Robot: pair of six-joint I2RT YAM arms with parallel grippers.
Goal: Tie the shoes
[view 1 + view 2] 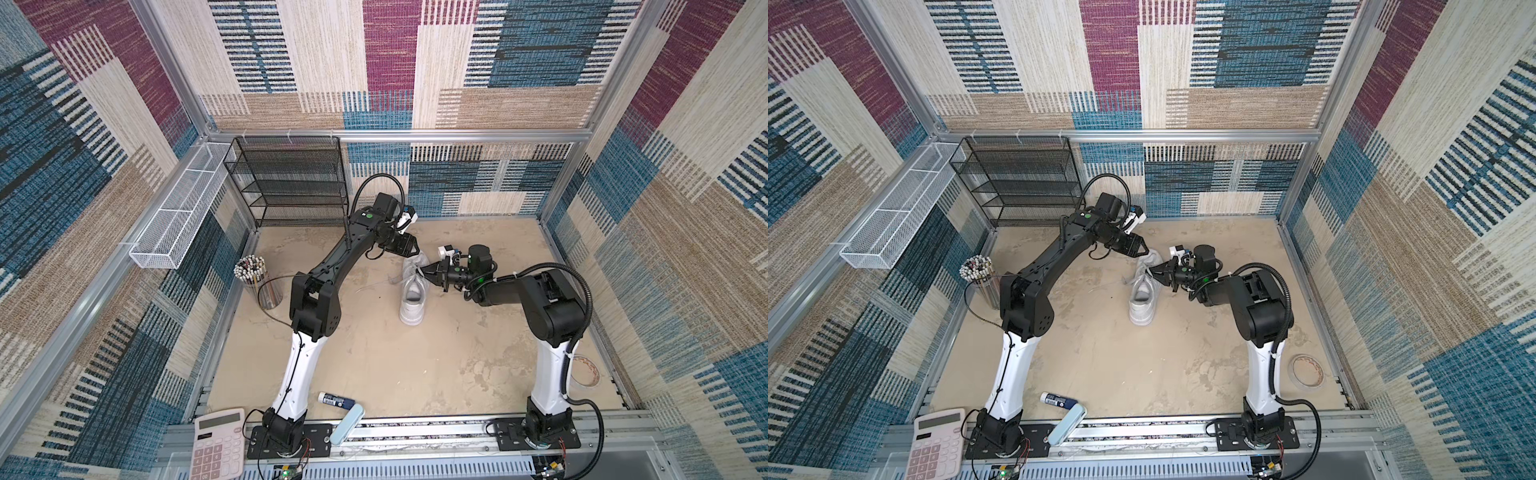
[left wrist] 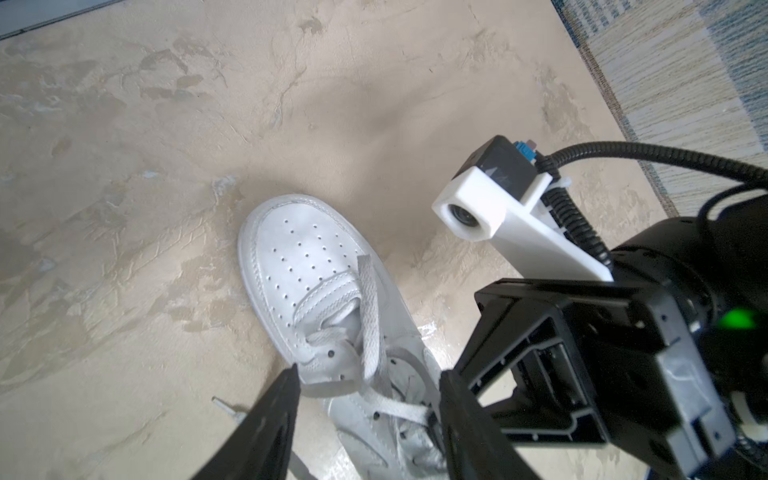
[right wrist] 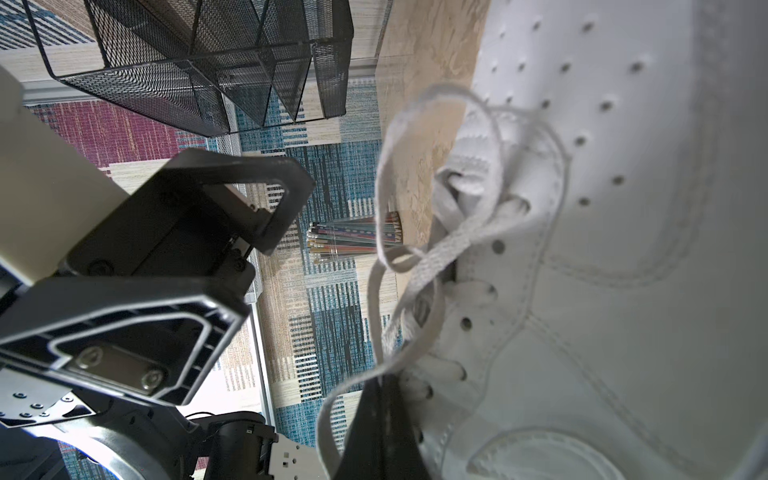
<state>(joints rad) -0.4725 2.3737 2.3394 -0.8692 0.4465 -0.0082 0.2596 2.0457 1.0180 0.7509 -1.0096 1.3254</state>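
Observation:
The white shoe [image 1: 412, 295] [image 1: 1143, 297] stands mid-table, toe towards the back wall. Its laces [image 2: 370, 316] are loose, and one end [image 2: 226, 405] lies on the table. My right gripper [image 1: 424, 272] [image 3: 382, 380] is at the shoe's right side, shut on a strand of lace [image 3: 399, 357] by the eyelets. Loose loops of lace [image 3: 419, 249] hang from it. My left gripper [image 1: 417, 248] [image 2: 370, 372] hovers just above the toe end and the lacing. Its jaws are open and hold nothing. The shoe's toe [image 2: 307, 253] is in plain view.
A black mesh shelf [image 1: 291, 183] and a white wire basket [image 1: 178, 212] stand at the back left. A pencil cup [image 1: 257, 282] is left of the left arm. A calculator [image 1: 218, 444], glue stick [image 1: 336, 401] and pale case [image 1: 347, 424] lie at the front. Tape roll [image 1: 584, 370] right.

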